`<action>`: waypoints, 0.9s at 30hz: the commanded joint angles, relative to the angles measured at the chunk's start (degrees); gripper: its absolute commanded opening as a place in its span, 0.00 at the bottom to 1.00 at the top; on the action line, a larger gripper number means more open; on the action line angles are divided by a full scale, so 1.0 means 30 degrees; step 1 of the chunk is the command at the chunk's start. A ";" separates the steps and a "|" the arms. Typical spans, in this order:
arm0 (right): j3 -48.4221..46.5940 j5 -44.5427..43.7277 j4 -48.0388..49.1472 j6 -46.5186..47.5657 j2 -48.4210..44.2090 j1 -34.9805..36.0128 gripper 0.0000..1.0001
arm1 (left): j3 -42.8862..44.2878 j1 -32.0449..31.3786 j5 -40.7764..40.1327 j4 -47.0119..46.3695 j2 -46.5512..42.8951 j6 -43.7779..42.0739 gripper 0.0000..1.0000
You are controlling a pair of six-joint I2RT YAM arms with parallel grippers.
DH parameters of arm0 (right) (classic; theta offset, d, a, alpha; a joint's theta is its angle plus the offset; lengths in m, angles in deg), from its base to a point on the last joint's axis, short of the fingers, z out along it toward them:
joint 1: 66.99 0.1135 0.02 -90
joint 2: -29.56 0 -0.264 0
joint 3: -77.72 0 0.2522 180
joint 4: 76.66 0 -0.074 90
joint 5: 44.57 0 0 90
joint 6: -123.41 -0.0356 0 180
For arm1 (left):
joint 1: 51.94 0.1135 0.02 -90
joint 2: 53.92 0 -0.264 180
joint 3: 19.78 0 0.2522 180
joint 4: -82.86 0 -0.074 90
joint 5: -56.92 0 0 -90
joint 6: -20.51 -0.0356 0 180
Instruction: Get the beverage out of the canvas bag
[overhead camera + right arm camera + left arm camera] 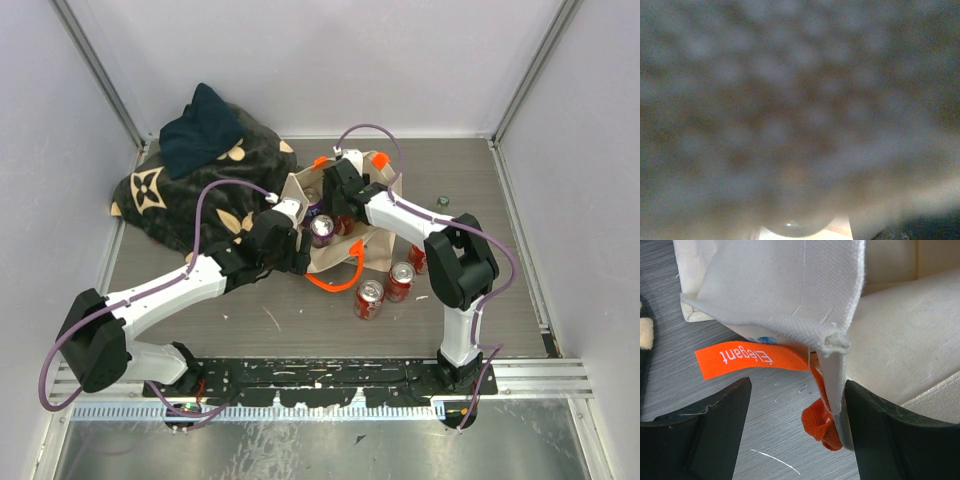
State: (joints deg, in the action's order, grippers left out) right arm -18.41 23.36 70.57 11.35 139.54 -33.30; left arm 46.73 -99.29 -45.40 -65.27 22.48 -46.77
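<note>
Noting canvas bag [335, 258] mid-frame in top view: beige, boxy, slumping, mouth gaping upward. Seeing one orange handle [335, 282] looping out flat toward lower centre. Spotting beverage can [322, 229], silver top, purplish body, standing upright in the mouth. Reading orange tag [747, 359], "Elegant", sticking out from a seam, left of centre in left wrist view.

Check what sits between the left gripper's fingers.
The canvas bag's corner seam and bunched orange strap, beside one finger of the left gripper; left wrist view.
</note>
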 commanded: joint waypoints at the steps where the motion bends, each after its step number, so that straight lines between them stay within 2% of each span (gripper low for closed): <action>1: 0.0097 -0.1145 -0.1078 0.1612 -0.1448 -0.0159 0.01 | 0.0379 0.0043 -0.0025 -0.0001 -0.0050 -0.0015 0.83; 8: -0.1197 -0.1710 0.0409 0.2960 -0.3322 -0.0162 0.01 | 0.0293 0.0028 -0.0033 0.0015 -0.0067 -0.0015 0.83; 19: -0.3159 -0.0954 -0.0396 0.3502 -0.5329 0.0028 0.01 | 0.0517 0.0042 0.0007 -0.0117 0.0254 -0.0270 0.83; 23: -0.3216 -0.1295 -0.1347 0.4124 -0.7047 0.1000 0.01 | 0.0646 0.0046 0.0193 -0.0242 0.0429 -0.0408 0.83; 27: -0.2924 -0.3677 -0.2762 0.4895 -0.8957 0.3141 0.01 | 0.0697 0.0048 0.0366 -0.0325 0.0605 -0.0514 0.83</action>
State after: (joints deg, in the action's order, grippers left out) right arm -23.81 19.12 62.01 22.95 122.16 -30.09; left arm 46.78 -99.29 -44.92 -65.51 23.29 -47.06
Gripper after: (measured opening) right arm 0.722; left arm 0.834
